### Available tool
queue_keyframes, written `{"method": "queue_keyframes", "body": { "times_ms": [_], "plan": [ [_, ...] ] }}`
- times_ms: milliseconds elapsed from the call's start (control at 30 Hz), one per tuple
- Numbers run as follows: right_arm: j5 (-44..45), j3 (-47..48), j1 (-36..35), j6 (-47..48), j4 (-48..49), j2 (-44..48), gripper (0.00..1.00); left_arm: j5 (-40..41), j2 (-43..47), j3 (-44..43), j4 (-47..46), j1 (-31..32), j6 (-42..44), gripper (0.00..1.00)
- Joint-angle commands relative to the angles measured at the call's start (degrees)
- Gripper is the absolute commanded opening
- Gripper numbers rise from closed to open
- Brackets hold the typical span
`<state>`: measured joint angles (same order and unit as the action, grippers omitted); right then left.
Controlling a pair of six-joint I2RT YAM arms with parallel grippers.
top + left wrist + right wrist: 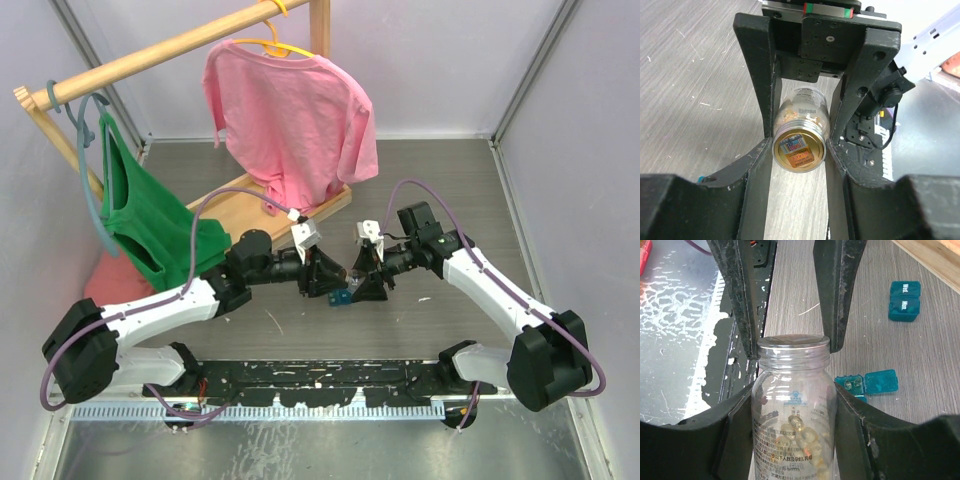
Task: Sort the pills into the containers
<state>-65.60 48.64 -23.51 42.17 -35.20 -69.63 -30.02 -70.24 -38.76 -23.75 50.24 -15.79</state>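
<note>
A clear pill bottle [792, 405] lies level between both grippers, with yellow softgel pills [810, 437] inside. My right gripper [794, 410] is shut on the bottle's body. My left gripper [799, 156] is shut on its gold-topped cap [799, 152]. In the top view the two grippers, left [322, 272] and right [366, 272], meet tip to tip at mid-table. Below them on the table lies an open teal container [866, 383] with two pills in one compartment, seen in the top view as a teal container [340, 297]. A second teal container [905, 301], lids shut, lies farther off.
A wooden clothes rack [170, 45] stands at the back left, with a pink shirt [290, 120] and a green top [150, 215] hanging from it. Its wooden base [250, 205] lies just behind the grippers. A black rail [320, 375] runs along the near edge.
</note>
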Motion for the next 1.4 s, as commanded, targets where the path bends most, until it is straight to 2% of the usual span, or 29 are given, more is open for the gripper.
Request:
{"method": "queue_keyframes", "body": {
  "times_ms": [0,200,500,833,1000,1367],
  "plan": [
    [-3.64,2.53,0.03,0.52,4.72,1.55,0.01,-3.73,-1.27,-1.86,5.25,1.02,9.79,0.32],
    [-3.38,2.58,0.03,0.63,4.6,1.51,0.01,-4.21,-1.41,-1.85,4.36,1.02,16.47,0.39],
    [-3.21,2.6,0.03,0.74,4.47,1.45,0.01,-1.34,-0.25,-2.45,3.58,1.01,19.57,0.65],
    [-3.2,2.69,0.04,0.82,4.41,1.59,0.01,2.36,6.14,1.57,2.98,1.0,16.14,0.99],
    [-3.12,2.68,0.0,0.92,4.34,1.6,0.01,8.72,11.27,6.11,-0.64,1.0,4.2,0.98],
    [-3.48,2.71,0.01,0.67,4.34,1.06,0.01,20.27,18.09,8.93,-2.73,1.07,-30.45,0.99]
  ]
}}
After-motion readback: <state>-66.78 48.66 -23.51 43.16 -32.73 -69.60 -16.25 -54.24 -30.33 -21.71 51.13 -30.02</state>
